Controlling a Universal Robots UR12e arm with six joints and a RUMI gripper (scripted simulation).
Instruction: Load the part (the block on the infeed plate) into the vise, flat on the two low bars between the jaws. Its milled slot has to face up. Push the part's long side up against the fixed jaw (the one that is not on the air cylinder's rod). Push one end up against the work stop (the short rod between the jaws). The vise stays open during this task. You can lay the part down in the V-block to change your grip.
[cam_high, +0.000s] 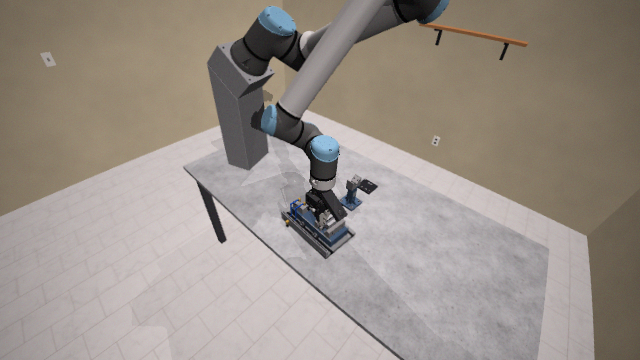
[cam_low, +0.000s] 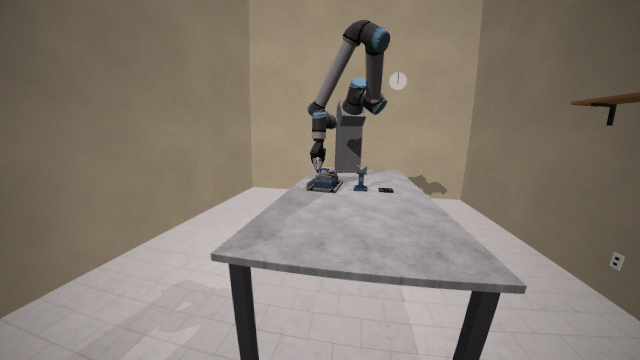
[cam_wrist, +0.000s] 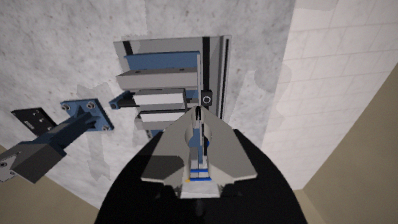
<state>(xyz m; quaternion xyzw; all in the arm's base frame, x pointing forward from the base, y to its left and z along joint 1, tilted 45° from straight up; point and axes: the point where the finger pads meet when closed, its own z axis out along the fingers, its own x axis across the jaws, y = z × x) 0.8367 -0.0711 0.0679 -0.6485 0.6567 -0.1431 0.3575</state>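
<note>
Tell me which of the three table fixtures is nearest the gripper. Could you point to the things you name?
The vise (cam_high: 337, 239) (cam_low: 326, 184) (cam_wrist: 162, 60), just below the gripper (cam_high: 324, 220) (cam_low: 318, 171) (cam_wrist: 198, 107); the V-block stand (cam_high: 352, 194) (cam_low: 361, 181) (cam_wrist: 75, 131) and black infeed plate (cam_high: 368, 186) (cam_low: 386, 190) (cam_wrist: 32, 120) are off to one side.

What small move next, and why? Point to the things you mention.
I'd probably raise the shut fingers (cam_high: 327, 219) (cam_low: 316, 162) slightly for a look: they hold nothing, the infeed plate (cam_high: 369, 186) (cam_low: 386, 190) (cam_wrist: 31, 121) is bare, and they cover some of the vise (cam_high: 339, 236) (cam_low: 326, 184) (cam_wrist: 160, 61), so seating is unclear.

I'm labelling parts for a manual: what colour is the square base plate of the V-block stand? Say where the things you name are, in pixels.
Blue square base plate (cam_high: 345, 202) (cam_low: 360, 189) (cam_wrist: 104, 111); clearest in the wrist view.
</note>
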